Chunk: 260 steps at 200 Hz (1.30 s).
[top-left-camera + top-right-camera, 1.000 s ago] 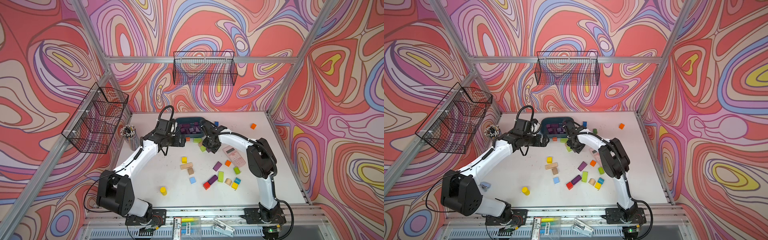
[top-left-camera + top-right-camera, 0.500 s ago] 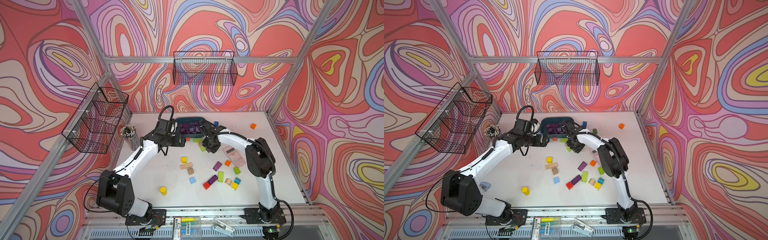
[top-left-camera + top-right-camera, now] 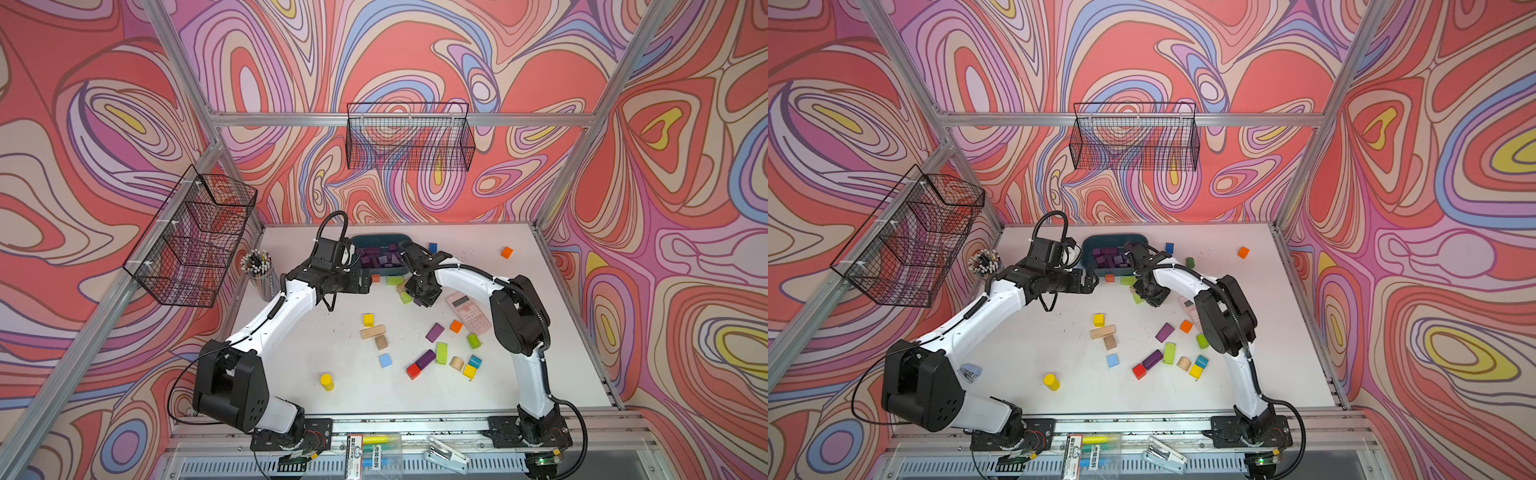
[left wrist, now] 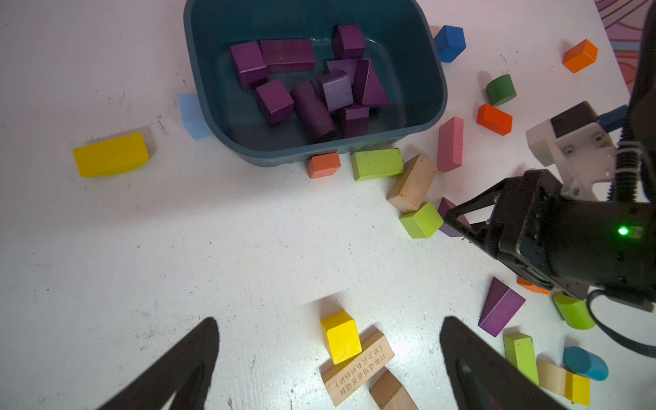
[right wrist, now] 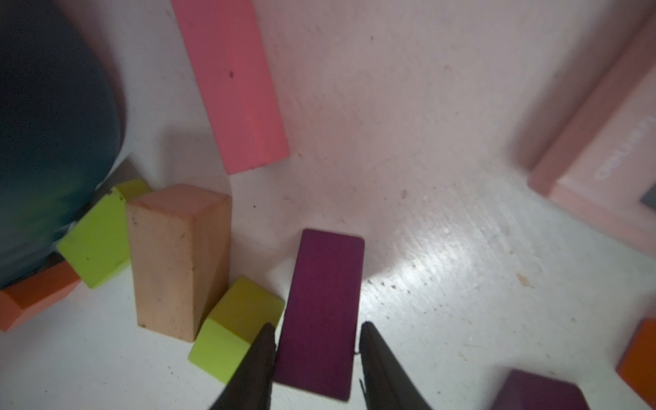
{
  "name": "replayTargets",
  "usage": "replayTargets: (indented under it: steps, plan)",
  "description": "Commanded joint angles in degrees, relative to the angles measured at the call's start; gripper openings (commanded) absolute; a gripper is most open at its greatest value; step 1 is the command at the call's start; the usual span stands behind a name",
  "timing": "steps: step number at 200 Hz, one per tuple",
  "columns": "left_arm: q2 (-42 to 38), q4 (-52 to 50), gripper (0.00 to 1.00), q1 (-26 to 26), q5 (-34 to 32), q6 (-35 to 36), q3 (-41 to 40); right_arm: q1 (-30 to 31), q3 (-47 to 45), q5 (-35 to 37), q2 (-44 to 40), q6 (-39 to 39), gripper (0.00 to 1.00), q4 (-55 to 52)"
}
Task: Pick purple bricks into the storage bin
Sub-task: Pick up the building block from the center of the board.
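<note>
The storage bin (image 3: 376,241) (image 3: 1113,239) (image 4: 213,53) stands at the back of the table with several purple bricks (image 4: 312,106) inside. My right gripper (image 5: 316,330) (image 3: 419,297) is down at the table just in front of the bin. Its fingers are closing on both long sides of a purple brick (image 5: 323,312) (image 4: 449,213) that lies flat on the table. More purple bricks (image 3: 434,332) (image 3: 426,359) (image 4: 500,309) lie farther forward. My left gripper (image 4: 328,323) (image 3: 363,282) hovers open and empty above the table, left of the right gripper.
A lime cube (image 5: 234,326) touches the right gripper's finger, with a bare-wood block (image 5: 174,259) and a pale pink bar (image 5: 230,81) beside it. A pink calculator (image 3: 469,311), a pencil cup (image 3: 259,270) and wire baskets (image 3: 409,137) (image 3: 191,241) are around. Mixed blocks lie mid-table.
The right gripper's jaws have narrowed around the purple brick. Both arms stay almost where they were, and the left gripper stays open.
</note>
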Motion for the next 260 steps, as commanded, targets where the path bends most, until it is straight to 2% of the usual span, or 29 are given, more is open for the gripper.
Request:
replayTargets:
  steps: [1, 105, 183, 260]
  plan:
    - [-0.74, -1.37, 1.00, 0.40, -0.12, 0.33, 1.02, 0.35, 0.98, 0.47, 1.56, 0.23, 0.43, -2.39]
    - [-0.39, -1.31, 1.00, 0.38, 0.06, 0.31, 1.02, 0.35, 1.77, 0.82, 3.65, -1.59, 0.43, -3.90]
    - [-0.47, -1.40, 1.00, 0.49, -0.02, 0.48, 1.11, 0.39, 2.61, 4.07, 2.30, -2.36, 0.28, -4.32]
    - [-0.29, -1.40, 1.00, 0.46, -0.07, 0.57, 1.11, 2.41, 7.17, 10.12, 0.97, -5.36, 0.26, -6.52]
